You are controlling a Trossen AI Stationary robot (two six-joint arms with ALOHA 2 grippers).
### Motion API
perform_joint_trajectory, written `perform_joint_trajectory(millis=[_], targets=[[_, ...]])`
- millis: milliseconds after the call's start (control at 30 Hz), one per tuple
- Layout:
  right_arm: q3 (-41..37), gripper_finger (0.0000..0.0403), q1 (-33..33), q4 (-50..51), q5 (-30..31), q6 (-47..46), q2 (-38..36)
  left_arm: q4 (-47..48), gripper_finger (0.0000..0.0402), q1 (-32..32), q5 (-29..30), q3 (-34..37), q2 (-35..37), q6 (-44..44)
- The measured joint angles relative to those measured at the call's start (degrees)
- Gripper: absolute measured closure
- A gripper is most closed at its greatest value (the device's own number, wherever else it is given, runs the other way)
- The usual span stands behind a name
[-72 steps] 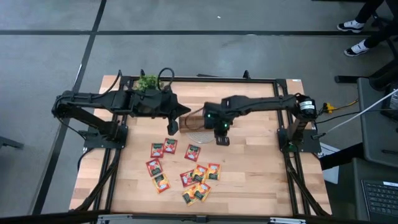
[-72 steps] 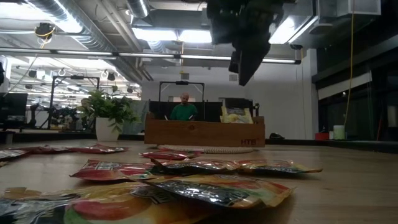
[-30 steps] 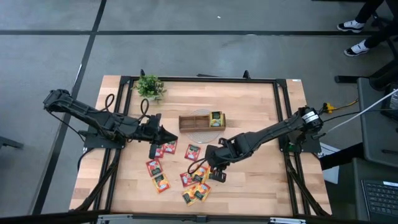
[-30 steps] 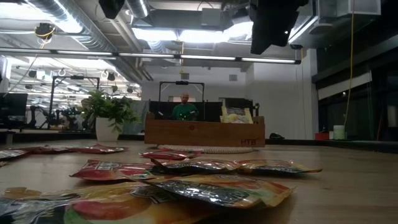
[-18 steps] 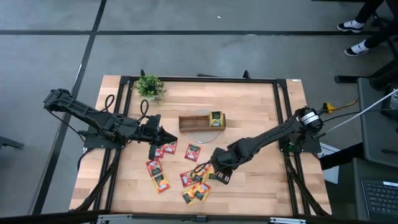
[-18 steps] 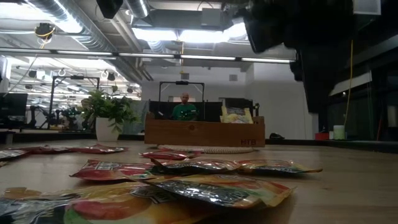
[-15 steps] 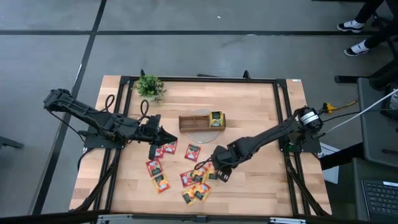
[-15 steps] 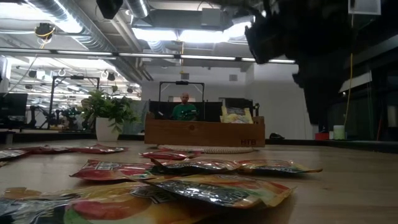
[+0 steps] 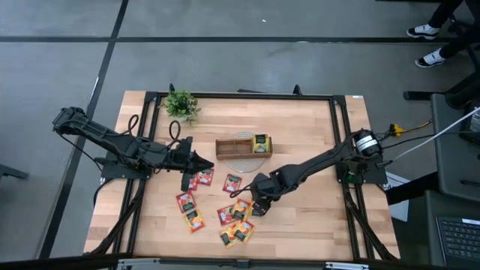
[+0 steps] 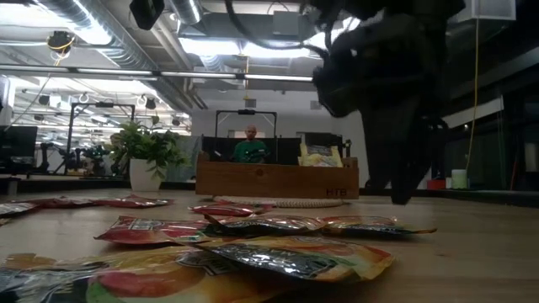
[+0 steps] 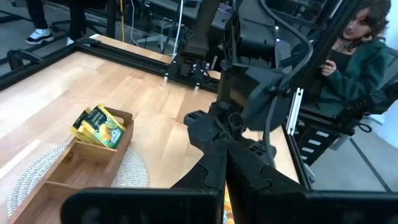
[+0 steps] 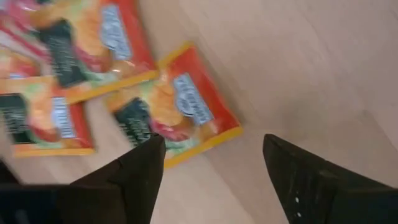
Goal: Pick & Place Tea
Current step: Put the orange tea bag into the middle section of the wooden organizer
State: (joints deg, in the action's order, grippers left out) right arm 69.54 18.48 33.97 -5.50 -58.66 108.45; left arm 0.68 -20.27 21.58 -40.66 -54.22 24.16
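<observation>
The right arm's tool (image 9: 257, 208), fingers spread wide and empty, hangs low over a flat orange-edged red tea sachet (image 12: 176, 112) lying on the wooden bench (image 9: 315, 217) at the scattered pile's right edge, directly ahead between the fingers, its diagonal crossing the gap.

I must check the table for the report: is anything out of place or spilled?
Yes. The tea sachets lie scattered loose and overlapping on the table, while the tray holds only two yellow-green sachets, standing in its end compartment.
</observation>
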Motion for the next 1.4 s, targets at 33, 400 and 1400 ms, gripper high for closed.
perform_joint_trajectory(millis=[33, 400, 1400], targets=[[0.0, 0.0132, 0.0, 0.0, 0.0, 0.0, 0.4, 0.0, 0.0399, 0.0, 0.0, 0.0, 0.0, 0.0], [0.3, 0.0137, 0.0, -1.6, 0.0, -1.1, 3.2, 0.0, 0.0394, 0.0, 1.4, 0.0, 0.0, 0.1], [4.9, 0.0401, 0.0, 4.5, 3.2, 8.3, 3.6, 0.4, 0.0392, 0.0, 1.5, 0.0, 0.0, 0.6]])
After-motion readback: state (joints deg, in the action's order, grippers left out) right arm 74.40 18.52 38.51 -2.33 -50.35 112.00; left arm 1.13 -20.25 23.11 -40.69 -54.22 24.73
